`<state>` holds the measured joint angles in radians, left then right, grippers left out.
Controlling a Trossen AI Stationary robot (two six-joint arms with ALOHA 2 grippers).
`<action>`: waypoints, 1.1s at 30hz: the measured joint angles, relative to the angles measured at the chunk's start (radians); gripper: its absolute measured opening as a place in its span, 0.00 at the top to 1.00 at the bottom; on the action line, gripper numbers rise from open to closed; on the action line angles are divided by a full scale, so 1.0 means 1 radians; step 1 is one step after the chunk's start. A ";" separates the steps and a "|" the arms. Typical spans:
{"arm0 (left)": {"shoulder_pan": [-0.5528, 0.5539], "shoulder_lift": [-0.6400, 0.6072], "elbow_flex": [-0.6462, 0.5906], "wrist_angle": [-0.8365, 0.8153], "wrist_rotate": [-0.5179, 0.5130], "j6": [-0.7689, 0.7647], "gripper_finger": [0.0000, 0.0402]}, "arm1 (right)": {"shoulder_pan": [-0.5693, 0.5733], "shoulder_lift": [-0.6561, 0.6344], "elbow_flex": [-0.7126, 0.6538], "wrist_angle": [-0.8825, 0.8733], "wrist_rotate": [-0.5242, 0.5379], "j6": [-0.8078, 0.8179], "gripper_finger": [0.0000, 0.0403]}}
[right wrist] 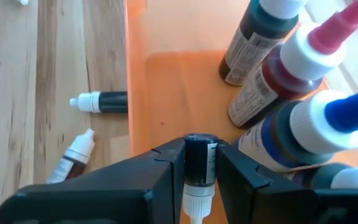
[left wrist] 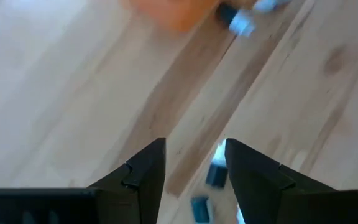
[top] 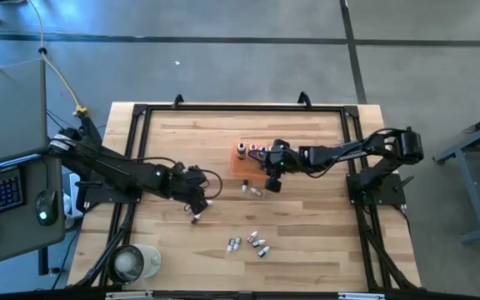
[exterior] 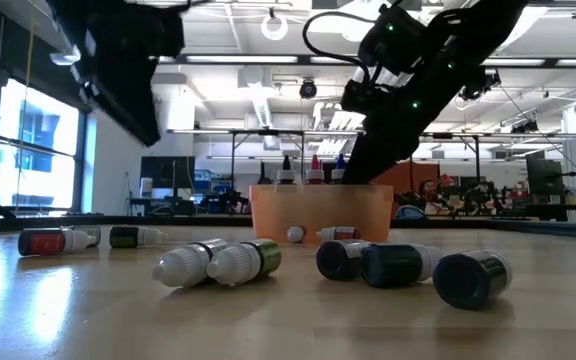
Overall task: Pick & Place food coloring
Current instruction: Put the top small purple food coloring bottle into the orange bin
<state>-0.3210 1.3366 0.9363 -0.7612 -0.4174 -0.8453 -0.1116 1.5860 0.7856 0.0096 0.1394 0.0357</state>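
Right pincer (right wrist: 196,163) clamped on a dark food coloring bottle (right wrist: 199,167), tip down, over the orange tray (right wrist: 166,81) where four bottles already stand, likely to drop it in; left pincer (left wrist: 194,165) apart, hovering above loose bottles (top: 248,243) on the bench (top: 307,242).

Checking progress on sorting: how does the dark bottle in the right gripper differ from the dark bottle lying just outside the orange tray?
The gripped dark bottle is clamped between the right gripper fingers over the orange tray; the lying dark bottle rests free on the wooden table. Both have white tips.
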 joint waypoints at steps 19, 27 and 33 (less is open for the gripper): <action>0.000 0.133 -0.001 -0.028 0.146 -0.088 0.59 | 0.000 -0.001 0.001 0.026 0.103 -0.015 0.82; 0.000 0.127 -0.001 -0.047 0.203 -0.135 0.59 | 0.000 -0.001 0.001 -0.046 0.066 0.066 0.82; 0.000 0.127 -0.001 -0.047 0.194 -0.140 0.59 | 0.000 -0.001 0.000 -0.050 0.066 -0.005 0.82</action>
<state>-0.3214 1.4635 0.9356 -0.8077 -0.2237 -0.9855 -0.1116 1.5848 0.7860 -0.0407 0.2050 0.0305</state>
